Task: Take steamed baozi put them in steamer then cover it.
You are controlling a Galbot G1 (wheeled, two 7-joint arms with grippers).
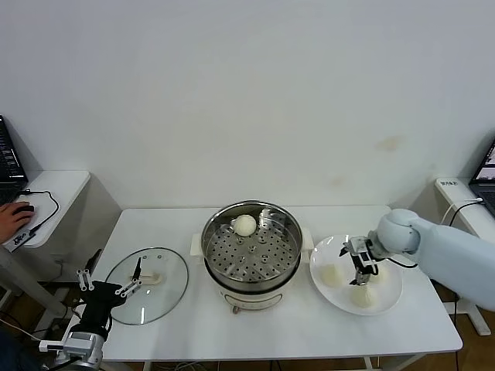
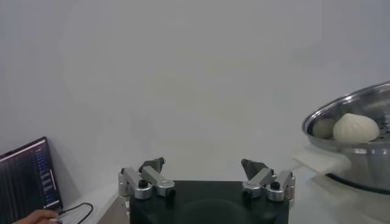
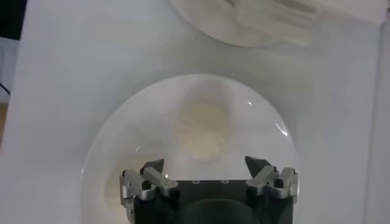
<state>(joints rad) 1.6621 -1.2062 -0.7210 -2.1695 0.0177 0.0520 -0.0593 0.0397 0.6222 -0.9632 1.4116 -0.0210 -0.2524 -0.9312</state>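
Observation:
The steamer (image 1: 251,251) stands mid-table with one baozi (image 1: 245,225) on its perforated tray; both also show in the left wrist view, the steamer (image 2: 359,152) and the baozi (image 2: 353,128). Three more baozi (image 1: 332,274) (image 1: 361,294) lie on a white plate (image 1: 387,297) to its right. My right gripper (image 1: 360,272) hangs open just above the plate; in its wrist view (image 3: 206,164) a baozi (image 3: 204,128) lies ahead of the open fingers and another (image 3: 119,185) beside them. The cover (image 1: 147,274) lies flat to the steamer's left. My left gripper (image 1: 112,277) is open and empty at the cover's outer edge (image 2: 204,164).
A side table (image 1: 46,193) with a mouse, a cable and a person's hand stands at the far left, and a laptop (image 2: 27,179) sits there. Another laptop (image 1: 486,174) is at the far right. The table's front edge runs close below the cover and the plate.

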